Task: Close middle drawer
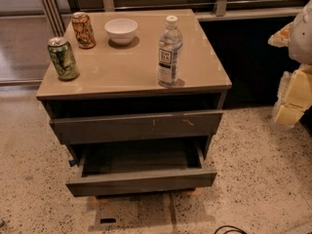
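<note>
The middle drawer [141, 181] is a dark grey, handle-less, unscratched front. It is pulled well out of the small cabinet, and its dark, empty inside [139, 157] shows. Above it, the wider grey drawer front with pale scratch marks [137, 126] stands slightly out from the cabinet body. No drawer front is hidden below the open drawer. My gripper [291, 99], white and pale yellow, hangs at the right edge of the view. It is higher than the scratched front, well to the right of the cabinet, and touches nothing.
On the beige cabinet top [122, 69] stand a green can [63, 58], an orange can [83, 29], a white bowl [121, 30] and a clear water bottle [169, 51]. Speckled floor surrounds the cabinet. A black cable [229, 229] lies at the bottom edge. A dark wall and rails stand behind.
</note>
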### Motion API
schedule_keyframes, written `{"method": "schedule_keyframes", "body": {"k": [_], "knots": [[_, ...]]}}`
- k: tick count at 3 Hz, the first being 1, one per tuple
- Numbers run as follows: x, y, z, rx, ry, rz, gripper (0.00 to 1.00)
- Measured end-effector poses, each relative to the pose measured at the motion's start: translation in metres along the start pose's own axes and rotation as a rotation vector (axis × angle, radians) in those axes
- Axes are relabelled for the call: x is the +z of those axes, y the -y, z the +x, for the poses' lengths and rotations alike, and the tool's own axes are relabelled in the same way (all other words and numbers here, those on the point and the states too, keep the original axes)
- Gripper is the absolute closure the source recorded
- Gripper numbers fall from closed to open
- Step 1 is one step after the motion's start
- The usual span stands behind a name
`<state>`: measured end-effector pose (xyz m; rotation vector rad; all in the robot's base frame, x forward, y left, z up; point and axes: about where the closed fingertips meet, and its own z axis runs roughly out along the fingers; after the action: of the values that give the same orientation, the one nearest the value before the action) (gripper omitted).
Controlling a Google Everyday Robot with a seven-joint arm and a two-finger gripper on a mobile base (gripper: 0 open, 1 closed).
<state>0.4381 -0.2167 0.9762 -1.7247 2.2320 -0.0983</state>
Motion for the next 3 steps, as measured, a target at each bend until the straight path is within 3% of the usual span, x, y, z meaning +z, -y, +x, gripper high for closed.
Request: {"method": "schedule_keyframes", "body": {"k": [1,2,3], "knots": [[0.000,0.000,0.000,0.000,0.000,0.000,0.00],[0.000,0.000,0.000,0.000,0.000,0.000,0.10],[0.031,-0.006,0.004,0.007,0.046,-0.018,0.41]]}}
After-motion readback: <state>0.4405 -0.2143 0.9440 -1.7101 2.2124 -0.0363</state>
